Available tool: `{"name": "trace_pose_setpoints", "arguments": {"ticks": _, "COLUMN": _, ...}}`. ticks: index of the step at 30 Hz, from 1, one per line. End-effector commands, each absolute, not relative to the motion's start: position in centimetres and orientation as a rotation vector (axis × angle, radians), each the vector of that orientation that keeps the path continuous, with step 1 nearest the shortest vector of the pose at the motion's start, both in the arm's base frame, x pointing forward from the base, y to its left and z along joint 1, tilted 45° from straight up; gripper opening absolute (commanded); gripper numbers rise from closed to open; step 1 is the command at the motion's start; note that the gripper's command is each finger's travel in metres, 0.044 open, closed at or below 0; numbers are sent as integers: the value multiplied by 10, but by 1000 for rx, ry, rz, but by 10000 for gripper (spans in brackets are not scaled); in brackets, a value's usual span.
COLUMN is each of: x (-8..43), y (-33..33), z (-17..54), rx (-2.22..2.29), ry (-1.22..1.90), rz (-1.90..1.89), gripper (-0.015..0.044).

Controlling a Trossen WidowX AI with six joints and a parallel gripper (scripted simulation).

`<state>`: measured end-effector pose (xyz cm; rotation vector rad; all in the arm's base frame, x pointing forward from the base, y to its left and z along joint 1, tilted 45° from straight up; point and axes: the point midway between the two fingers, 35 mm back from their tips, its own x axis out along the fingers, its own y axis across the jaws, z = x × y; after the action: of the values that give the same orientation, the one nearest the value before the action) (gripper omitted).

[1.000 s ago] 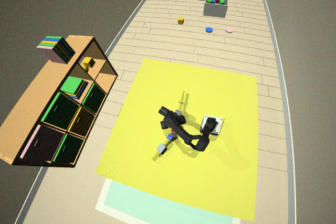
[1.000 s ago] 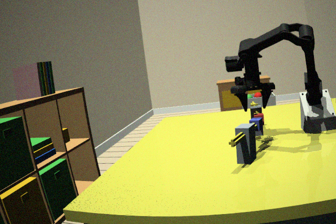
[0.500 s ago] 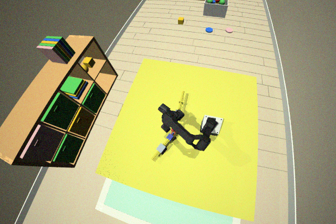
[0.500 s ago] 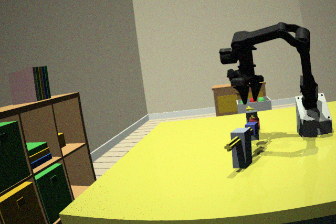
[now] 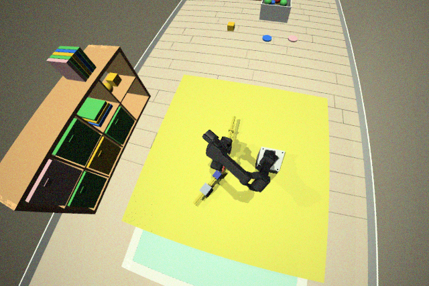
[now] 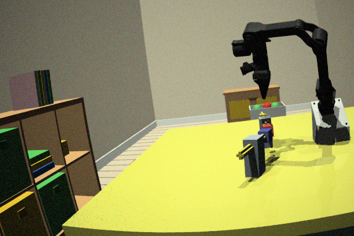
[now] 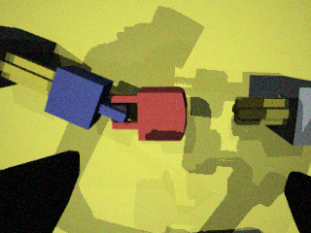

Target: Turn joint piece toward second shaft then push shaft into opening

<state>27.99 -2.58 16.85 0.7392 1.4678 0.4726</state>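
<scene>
Hovering well above the joint, the claw (image 5: 221, 155) (image 6: 263, 97) (image 7: 187, 174) stands wide open, two black, tapered fingers spread with nothing between them. Below it, and a little to one side of the line between its fingertips, sits one red joint piece (image 5: 223, 168) (image 6: 267, 127) (image 7: 162, 114), apart from the fingers. Two yellow shafts, two grey blocks and one blue connector make up the rest of the assembly. The first shaft (image 5: 198, 201) (image 6: 244, 152) (image 7: 26, 68), long and grooved, passes by its upright, smooth grey block (image 6: 254, 153) (image 5: 206, 189) and meets the box-shaped blue connector (image 5: 216, 174) (image 6: 265, 137) (image 7: 78, 97). On the claw's other side, the ribbed second shaft (image 5: 233, 125) (image 6: 262, 114) (image 7: 272, 112) runs through the second block (image 7: 304, 116) (image 6: 265, 119). Squarish, with a flat top and a gently curved end, the red piece has two prongs straddling the connector's narrow blue tongue. Its curved end faces the second shaft, looking roughly in line with it, a gap between them; the opening itself is hidden. All of it stands on a yellow, faintly grainy tabletop (image 5: 283, 116) (image 6: 186, 170) (image 7: 29, 131).
</scene>
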Motion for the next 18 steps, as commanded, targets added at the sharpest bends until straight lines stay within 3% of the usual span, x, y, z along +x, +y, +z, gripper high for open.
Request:
{"name": "trace_pose_setpoints", "arguments": {"ticks": 1, "x": 279, "y": -26, "z": 169, "rx": 718, "ry": 1467, "rz": 485, "gripper": 440}}
{"name": "trace_pose_setpoints", "arguments": {"ticks": 18, "x": 283, "y": -37, "z": 136, "rx": 1118, "ry": 1620, "rz": 252, "gripper": 440}}
